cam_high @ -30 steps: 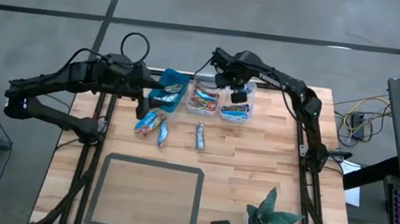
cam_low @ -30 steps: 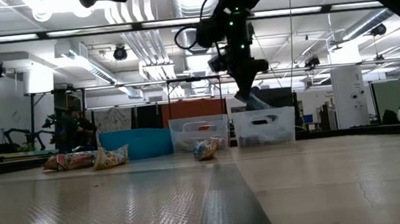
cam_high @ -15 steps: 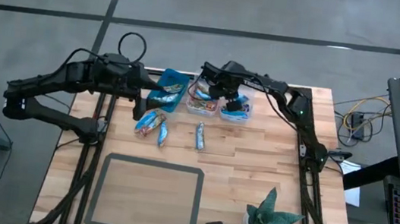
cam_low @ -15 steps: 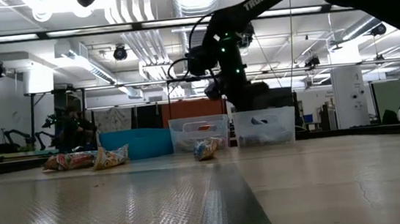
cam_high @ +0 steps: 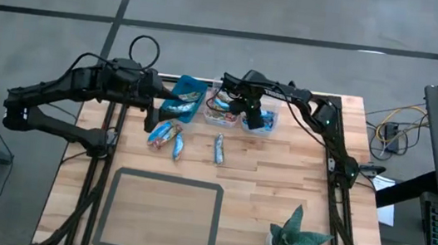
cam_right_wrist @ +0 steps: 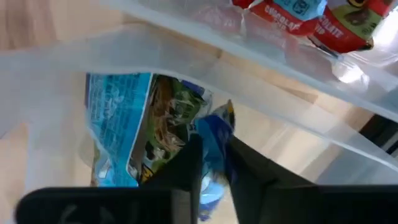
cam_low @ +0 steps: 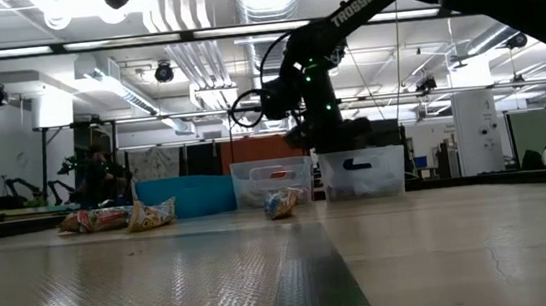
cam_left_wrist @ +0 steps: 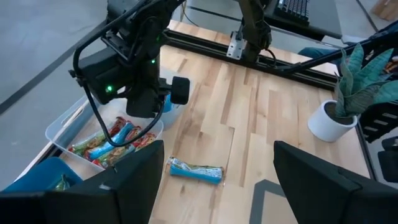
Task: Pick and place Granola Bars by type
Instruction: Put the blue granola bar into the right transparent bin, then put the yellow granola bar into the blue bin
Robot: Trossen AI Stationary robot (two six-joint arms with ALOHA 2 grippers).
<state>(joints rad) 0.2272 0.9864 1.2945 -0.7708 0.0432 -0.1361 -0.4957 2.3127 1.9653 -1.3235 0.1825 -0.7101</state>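
Note:
My right gripper [cam_high: 253,118] reaches down into the right clear bin [cam_high: 269,127] and is opening around a bright blue granola bar [cam_right_wrist: 214,127]. Another blue bar [cam_right_wrist: 124,137] lies flat on that bin's floor. The middle clear bin [cam_high: 222,109] holds reddish-brown bars [cam_left_wrist: 115,140], and the teal bin [cam_high: 184,97] holds greenish bars. Four bars [cam_high: 161,135] [cam_high: 177,146] lie flat on the wooden table. My left gripper [cam_high: 152,120] hovers open in front of the teal bin, above three of the loose bars. My right gripper is releasing the blue bar's wrapper [cam_right_wrist: 217,121] from between its two fingers [cam_right_wrist: 189,155], coming from above and pointing down into the bin. The bar's free end sticks out past the fingertips, just over the blue bar on the bin floor. Whether the two bars touch, I cannot tell.
A grey-framed mat [cam_high: 164,216] lies near the table's near edge and a potted plant [cam_high: 297,237] stands at the near right. The three bins stand in a row along the far edge. Bare wood lies between the loose bars and the mat.
My right gripper has come down from above the right clear bin into it, carrying the blue bar, and has shifted slightly toward the near edge. The left arm and the loose bars have kept still.

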